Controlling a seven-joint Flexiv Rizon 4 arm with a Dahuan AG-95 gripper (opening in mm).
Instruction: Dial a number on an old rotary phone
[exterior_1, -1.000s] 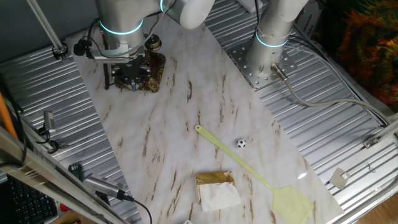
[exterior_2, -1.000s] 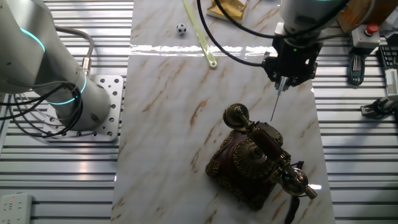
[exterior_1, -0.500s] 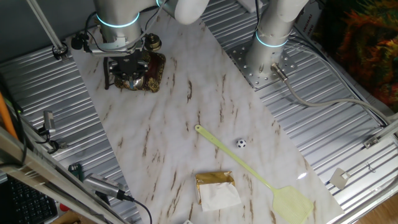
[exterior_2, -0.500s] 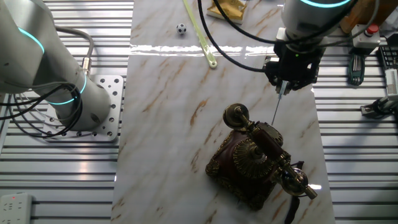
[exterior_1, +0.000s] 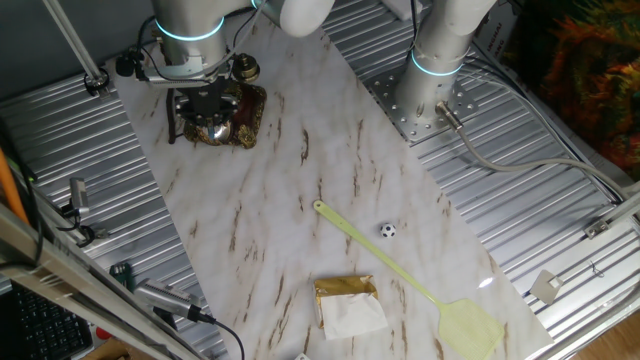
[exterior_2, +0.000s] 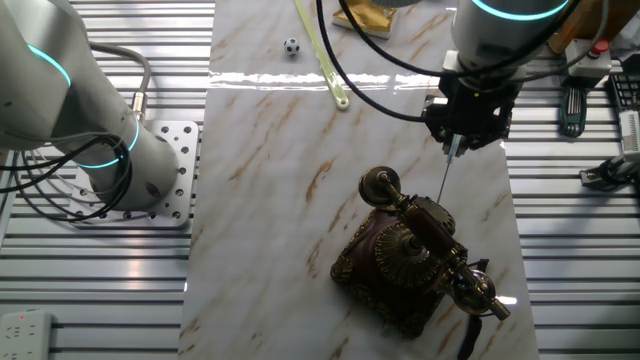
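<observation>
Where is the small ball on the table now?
In one fixed view the ball lies mid-table, just right of the swatter handle, far from the phone.

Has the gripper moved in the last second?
Yes. The gripper has shifted slightly sideways, without rising; the phone has stayed put on the table.

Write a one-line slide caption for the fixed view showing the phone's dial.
Gripper holding a thin stylus hovers behind the ornate bronze-brown rotary phone on the marble-patterned tabletop.

lab/robot workcell | ribbed alu table (exterior_1: 560, 210) | bolted arm base (exterior_2: 160, 185) | cables
</observation>
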